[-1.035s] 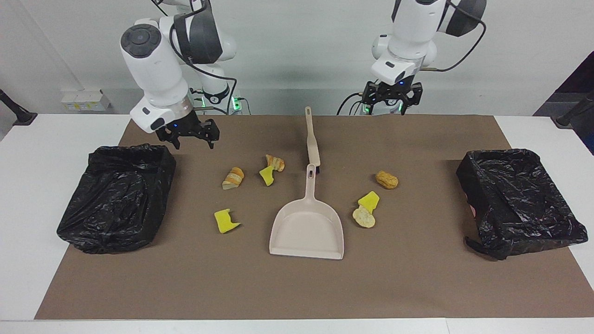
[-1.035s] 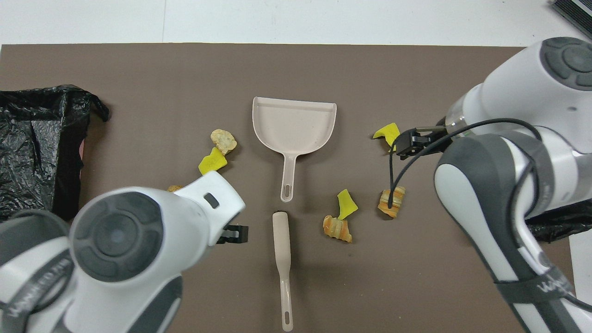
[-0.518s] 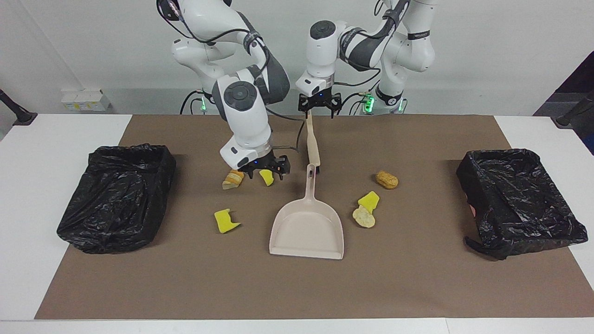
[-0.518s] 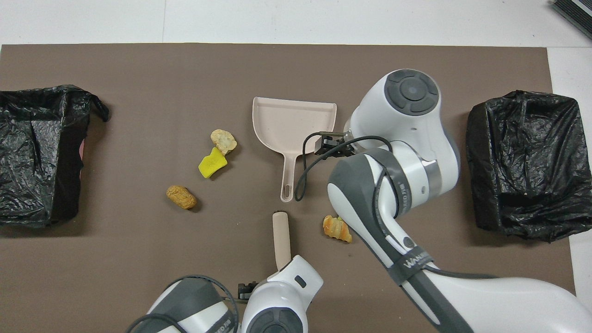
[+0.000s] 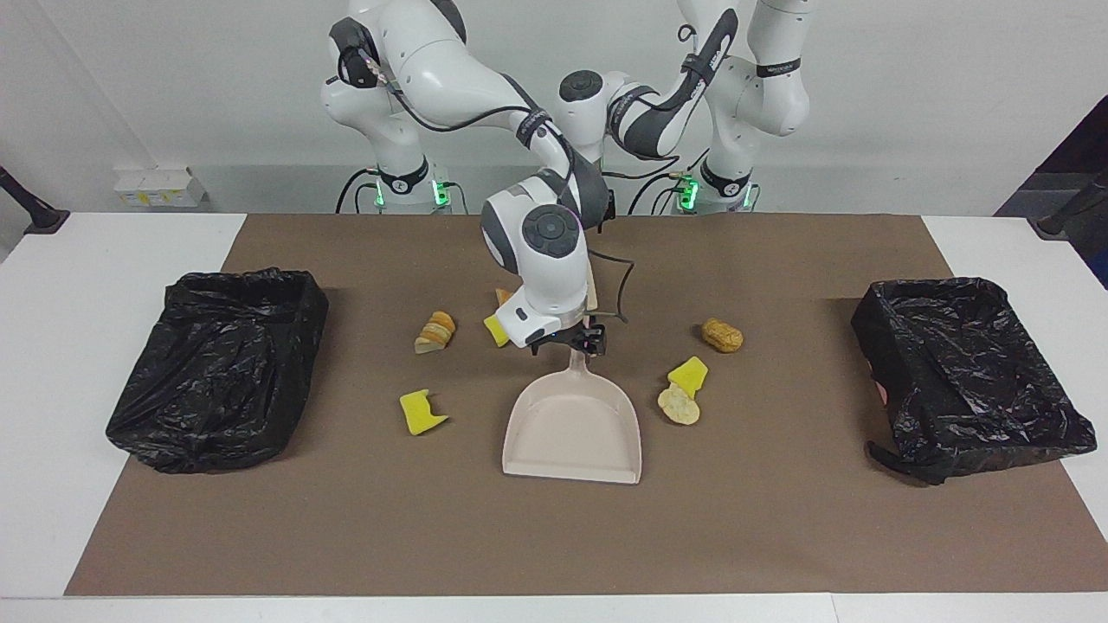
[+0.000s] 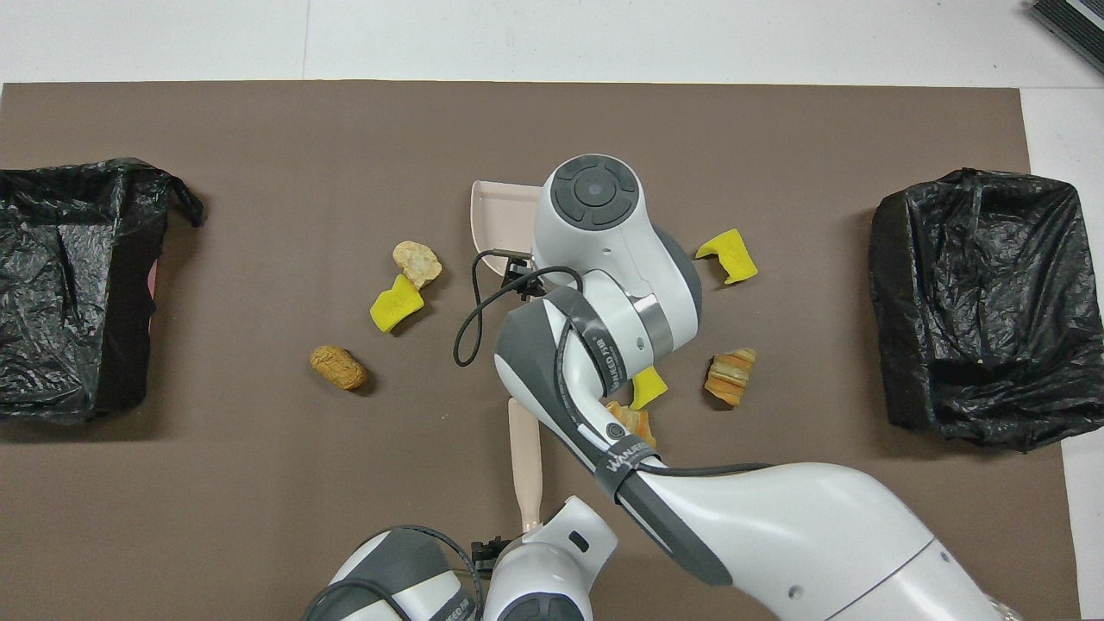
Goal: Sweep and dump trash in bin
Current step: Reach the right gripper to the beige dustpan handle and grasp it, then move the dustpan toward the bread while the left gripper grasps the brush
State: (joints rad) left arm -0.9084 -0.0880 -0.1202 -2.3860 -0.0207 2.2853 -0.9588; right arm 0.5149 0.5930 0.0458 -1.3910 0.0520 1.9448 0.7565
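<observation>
right gripper (image 5: 578, 343): at the dustpan (image 5: 573, 428) handle, jaws spread; can't really tell if it's down around the handle or touching it
left gripper (image 6: 488, 547): over the robot-side end of the brush (image 6: 523, 461), mostly hidden by the arms; fingers apart, nothing in them
dustpan: flat on the brown mat (image 5: 346, 536) mid-table, handle pointing at the robots
trash, right arm's end: yellow sponge chunk (image 5: 421, 413), bread slice (image 5: 435, 331), another yellow bit (image 5: 496, 330) with a crusty piece (image 6: 632, 420) beside it, both half hidden by the arm
trash, left arm's end: brown lump (image 5: 721, 335), yellow chunk (image 5: 688, 374) touching a pale bread lump (image 5: 678, 405)
bins: black-bagged bin (image 5: 216, 368) at the right arm's end, another black-bagged bin (image 5: 969, 376) at the left arm's end
</observation>
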